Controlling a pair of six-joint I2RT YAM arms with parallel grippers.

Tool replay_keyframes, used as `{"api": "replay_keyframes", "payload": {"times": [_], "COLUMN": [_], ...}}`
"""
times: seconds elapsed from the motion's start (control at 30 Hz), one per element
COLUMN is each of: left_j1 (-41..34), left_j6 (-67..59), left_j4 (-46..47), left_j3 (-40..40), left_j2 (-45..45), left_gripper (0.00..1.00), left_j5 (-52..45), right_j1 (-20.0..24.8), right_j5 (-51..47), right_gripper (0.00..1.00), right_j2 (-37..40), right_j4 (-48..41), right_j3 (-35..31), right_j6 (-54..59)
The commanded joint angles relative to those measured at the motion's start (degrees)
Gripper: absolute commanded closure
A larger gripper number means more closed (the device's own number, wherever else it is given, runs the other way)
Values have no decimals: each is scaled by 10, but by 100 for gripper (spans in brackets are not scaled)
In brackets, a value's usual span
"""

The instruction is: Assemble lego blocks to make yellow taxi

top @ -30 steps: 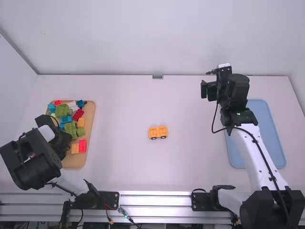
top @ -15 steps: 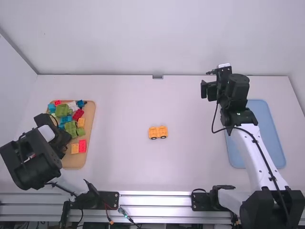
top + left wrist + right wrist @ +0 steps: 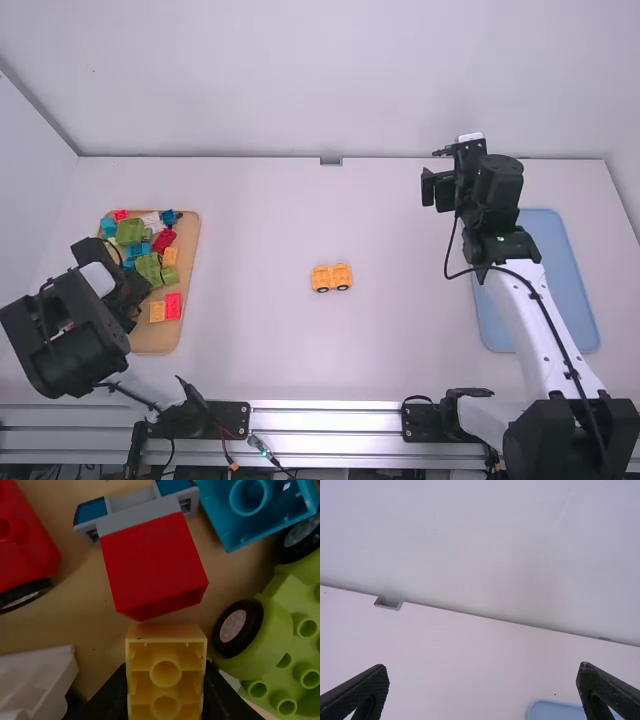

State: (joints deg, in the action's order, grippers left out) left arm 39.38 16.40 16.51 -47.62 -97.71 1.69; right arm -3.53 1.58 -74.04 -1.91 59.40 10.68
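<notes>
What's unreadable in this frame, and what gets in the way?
- Yellow block, left wrist view: near end cut off by the bottom edge.
- White piece, left wrist view: cut off by the left edge.
- Brown board, high view: partly behind the left arm.
- Yellow car, high view: too small to see whether its joints are fully pressed.

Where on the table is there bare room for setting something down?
Between the wooden board and the yellow wheeled base, and from that base to the metal rail. Crowded: the board, packed with blocks, the left arm partly over it.
</notes>
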Motion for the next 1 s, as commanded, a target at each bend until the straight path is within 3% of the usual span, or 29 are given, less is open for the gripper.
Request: {"api": "replay_keyframes", "payload": {"times": [0.0,0.07,0.1,0.43,0.6,0.67,0.8,0.87,0.97], "left_j1": [-4,-4,-4,-14,-75,-120,-200,-257,-316], "left_j6": [-9,-9,-9,-64,-167,-185,-188,-214,-253], "left_j4": [2,6,9,26,-42,-99,-177,-231,-307], "left_j3": [7,-2,-6,-7,31,49,59,59,59], "left_j2": [2,7,12,188,296,315,306,280,240], "left_gripper": [78,95,98,98,98,98,98,98,98], "left_j5": [-23,-43,-51,-133,-315,-389,-447,-482,-562], "right_j1": [-3,-3,-3,-3,-3,-3,-3,-3,-8], "right_j5": [1,1,2,141,236,335,513,636,742], "right_gripper": [1,1,1,1,1,1,1,1,1], "right_j2": [-2,-2,-2,-2,-29,-66,-137,-188,-236], "right_j4": [2,4,5,22,45,81,170,261,382], "right_j3": [17,17,17,17,17,17,17,17,17], "right_j6": [-3,-3,-3,-1,-4,-4,-62,-105,-179]}}
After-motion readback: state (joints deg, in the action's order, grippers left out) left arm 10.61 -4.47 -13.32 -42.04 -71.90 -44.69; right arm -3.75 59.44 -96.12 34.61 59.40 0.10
